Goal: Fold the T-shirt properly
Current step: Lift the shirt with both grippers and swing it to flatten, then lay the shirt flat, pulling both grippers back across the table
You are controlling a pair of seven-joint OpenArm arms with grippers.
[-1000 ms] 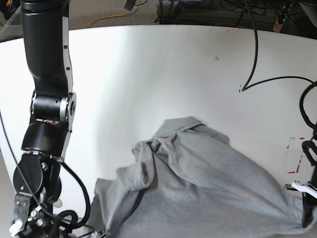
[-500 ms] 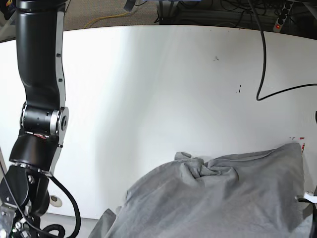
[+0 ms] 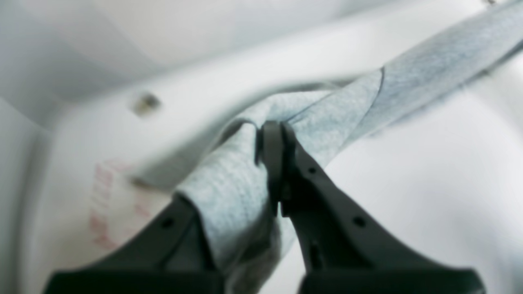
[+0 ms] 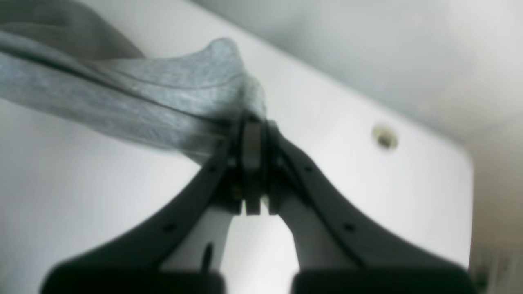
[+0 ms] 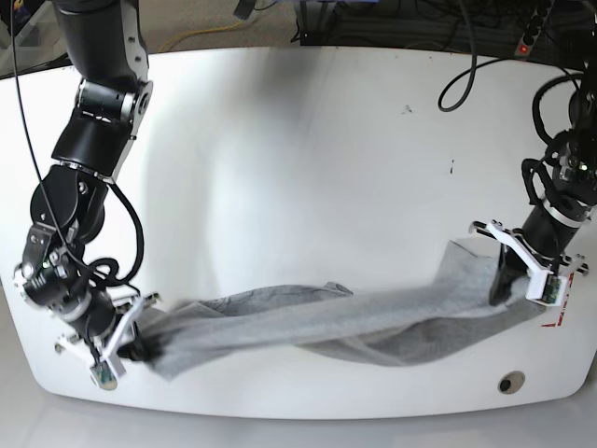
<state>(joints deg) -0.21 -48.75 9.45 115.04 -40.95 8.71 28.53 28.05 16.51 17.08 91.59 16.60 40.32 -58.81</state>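
The grey T-shirt (image 5: 354, 322) hangs as a long twisted band low over the near part of the white table (image 5: 298, 168), pulled between both grippers. No lettering shows. My left gripper (image 5: 502, 285), at the right of the base view, is shut on one end of the cloth. The left wrist view shows its fingertips (image 3: 273, 134) pinching a fold of the T-shirt (image 3: 429, 69). My right gripper (image 5: 140, 347), at the near left, is shut on the other end. In the right wrist view its jaws (image 4: 251, 130) clamp bunched T-shirt cloth (image 4: 122, 106).
Black cables (image 5: 476, 65) and a power strip with a red light (image 5: 527, 42) lie along the far right edge. A round hole (image 5: 509, 382) and red marks (image 5: 560, 322) sit at the table's near right corner. The right arm's black links (image 5: 98, 121) stand over the left side.
Both arms have swung out from the near edge and come down. The T-shirt, before a broad sheet held up close to the camera, is now drawn out into a band between the grippers.
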